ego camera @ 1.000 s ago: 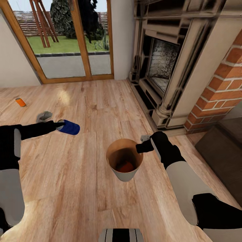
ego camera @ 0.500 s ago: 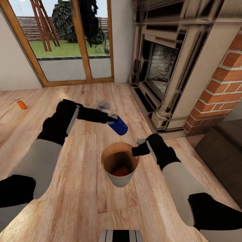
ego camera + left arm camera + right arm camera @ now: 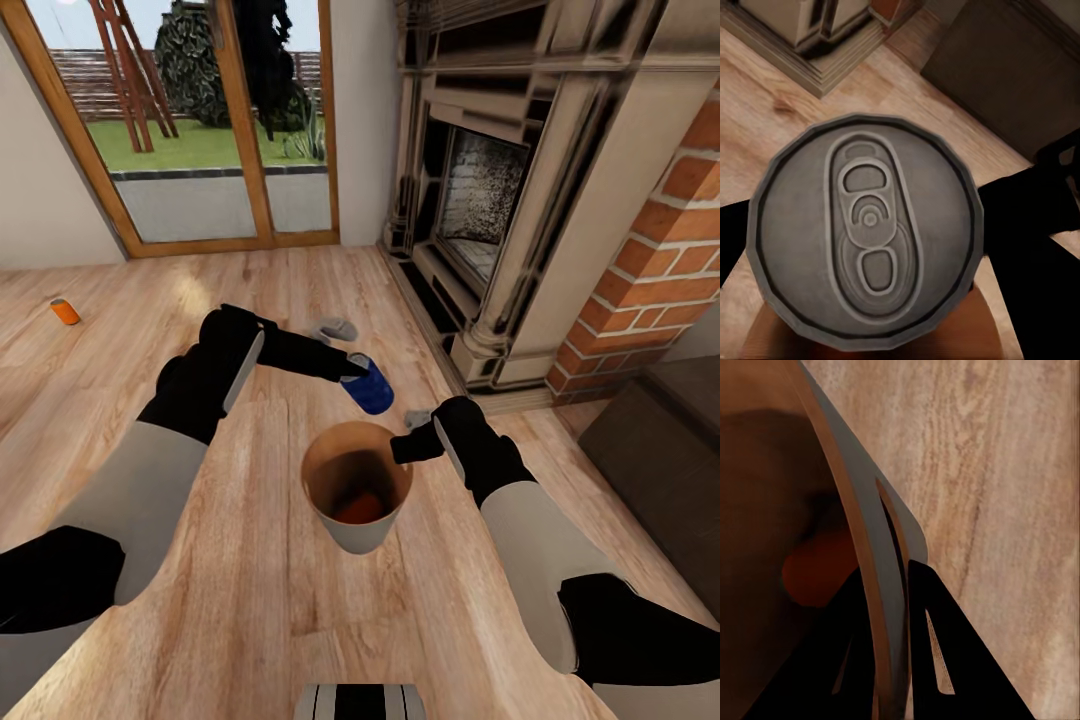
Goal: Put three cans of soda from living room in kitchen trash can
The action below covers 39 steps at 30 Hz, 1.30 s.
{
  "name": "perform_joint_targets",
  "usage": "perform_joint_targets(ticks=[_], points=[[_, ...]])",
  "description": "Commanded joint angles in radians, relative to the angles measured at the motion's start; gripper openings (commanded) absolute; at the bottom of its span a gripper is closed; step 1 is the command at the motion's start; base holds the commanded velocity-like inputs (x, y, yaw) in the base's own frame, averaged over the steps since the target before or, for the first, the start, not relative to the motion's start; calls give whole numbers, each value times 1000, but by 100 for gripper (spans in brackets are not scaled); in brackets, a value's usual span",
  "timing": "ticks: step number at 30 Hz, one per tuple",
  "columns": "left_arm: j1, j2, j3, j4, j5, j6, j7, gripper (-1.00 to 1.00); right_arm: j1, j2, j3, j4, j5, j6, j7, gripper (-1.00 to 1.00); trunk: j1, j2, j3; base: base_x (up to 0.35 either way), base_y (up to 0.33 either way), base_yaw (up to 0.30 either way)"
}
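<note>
My left gripper (image 3: 356, 374) is shut on a blue can of soda (image 3: 368, 386), holding it tilted just above the far rim of the tash can (image 3: 357, 530). The left wrist view looks straight at the can's silver top (image 3: 870, 232). My right gripper (image 3: 403, 446) is shut on the tash can's right rim, one finger inside and one outside the wall (image 3: 881, 585). An orange can of soda (image 3: 360, 508) lies on the brown bottom of the tash can and shows as an orange shape (image 3: 817, 570) in the right wrist view. Another orange can of soda (image 3: 65, 312) lies on the wood floor far left.
A stone fireplace (image 3: 480, 190) with a brick side (image 3: 660, 270) stands to the right. Glass patio doors (image 3: 200, 120) close the far wall. A dark low cabinet (image 3: 660, 450) sits at the right edge. Open wood floor spreads to the left and front.
My left arm swung right from the floor at the left, carrying the blue can to just above the tash can's far rim. The right gripper kept its hold on the rim.
</note>
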Motion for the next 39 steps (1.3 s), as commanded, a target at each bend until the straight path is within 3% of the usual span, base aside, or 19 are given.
perform_joint_targets(ticks=[1, 5, 8, 12, 13, 16, 19, 39], points=[[2, 3, 0, -3, 1, 0, 0, -100, 0, 0, -1, 0, -36, 6, 8, -100, 0, 0, 0, 0, 0, 0], [9, 35, -1, -36, 1, 0, -2, -100, 0, -1, -1, 0, -33, 6, 7, -100, 0, 0, 0, 0, 0, 0], [11, 76, -2, -69, 2, 0, -5, -100, -1, -4, -2, -1, -31, 6, 7, -100, 0, 0, 0, 0, 0, 0], [12, 101, -5, -84, 2, 0, -22, -100, -2, -5, -3, -1, -31, 6, 6, -100, 0, 0, 0, 0, 0, 0], [12, 102, -9, -85, 2, 0, -29, -100, -2, -5, -3, -1, -31, 6, 6, -100, 0, 0, 0, 0, 0, 0], [12, 107, -115, -85, -1, 0, -90, -100, -5, -6, -3, -2, -29, 6, 6, -100, 0, 0, 0, 0, 0, 0], [12, 105, -148, -83, -1, 0, -103, -100, -11, -4, -3, -2, -28, 6, 6, -100, 0, 0, 0, 0, 0, 0], [23, 111, -186, -77, -4, 0, -115, -100, -78, -8, -6, 0, -30, 6, 5, -100, 0, 0, 0, 0, 0, 0]])
